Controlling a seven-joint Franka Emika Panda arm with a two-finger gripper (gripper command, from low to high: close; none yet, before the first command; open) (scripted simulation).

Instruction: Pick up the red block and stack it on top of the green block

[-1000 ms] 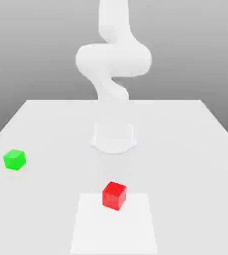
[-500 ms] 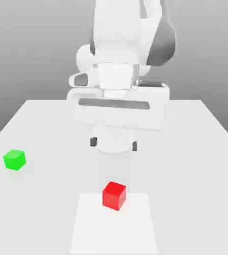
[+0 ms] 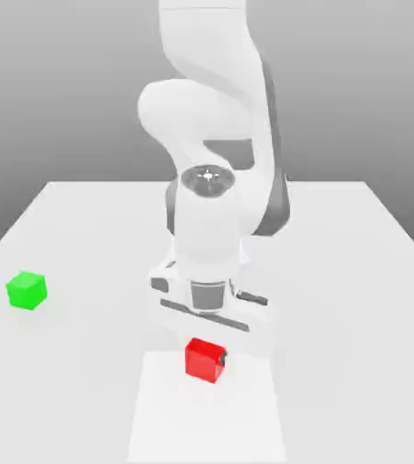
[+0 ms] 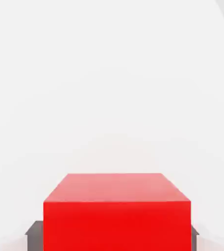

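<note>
Red block (image 3: 205, 361) sitting near the far edge of the pale square (image 3: 207, 412). Gripper (image 4: 117, 238) closing on it from above, a dark fingertip (image 4: 35, 236) pressing each of two opposite sides. Farther back, toward the exterior view's left, green block (image 3: 27, 290) resting on the table (image 3: 83, 245), well apart. Arm (image 3: 208, 217) reaching down from behind.
</note>
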